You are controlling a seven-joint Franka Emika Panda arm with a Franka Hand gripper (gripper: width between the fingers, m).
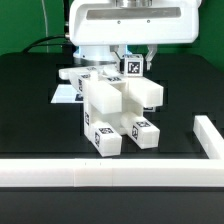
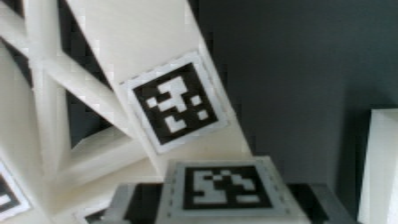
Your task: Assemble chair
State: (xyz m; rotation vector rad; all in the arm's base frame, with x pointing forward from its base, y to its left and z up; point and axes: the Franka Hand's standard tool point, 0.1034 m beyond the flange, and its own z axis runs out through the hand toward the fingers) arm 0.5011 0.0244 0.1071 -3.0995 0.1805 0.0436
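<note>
We see the gripper [image 1: 134,57] hanging just above the rear of the partly built chair [image 1: 118,108], its jaws partly open and holding a tagged white part [image 1: 131,68] between them. The chair stands near the middle of the black table [image 1: 40,130], which a low white rail [image 1: 90,176] borders along the near edge, and a green wall [image 1: 22,22] rises behind.
</note>
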